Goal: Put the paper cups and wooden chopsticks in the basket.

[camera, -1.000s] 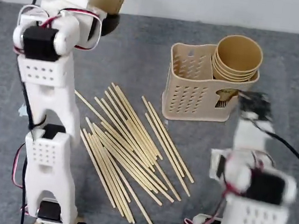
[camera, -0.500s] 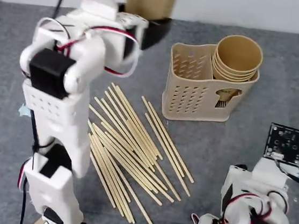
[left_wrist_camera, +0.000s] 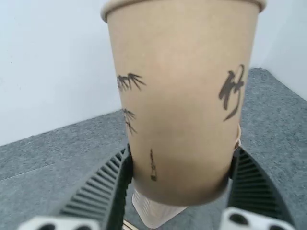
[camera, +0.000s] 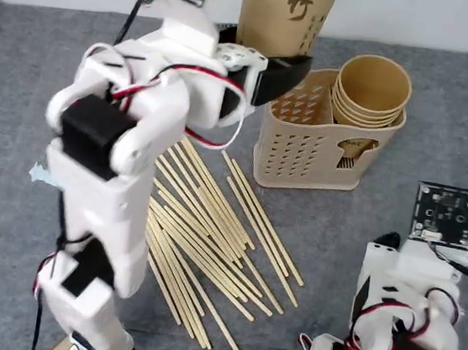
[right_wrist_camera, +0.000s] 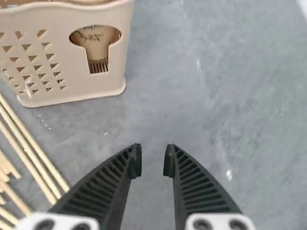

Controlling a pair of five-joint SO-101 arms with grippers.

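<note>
Left pincer (left_wrist_camera: 180, 187) clamped on 1 upright paper cup (left_wrist_camera: 182, 96), both fingers (left_wrist_camera: 108, 191) pressed on its lower wall. High view: held cup sits at 12 o'clock, above the counter (camera: 449, 140), at 11 o'clock of the basket (camera: 300, 153). Stack of paper cups (camera: 372, 89) stands in the basket's 3 o'clock compartment. Wooden chopsticks (camera: 211, 231) lie scattered on the counter at 7 o'clock of the basket. Right pincer (right_wrist_camera: 151, 160) is well above the counter at 5 o'clock of the basket, open by a narrow gap, gripping nothing.
</note>
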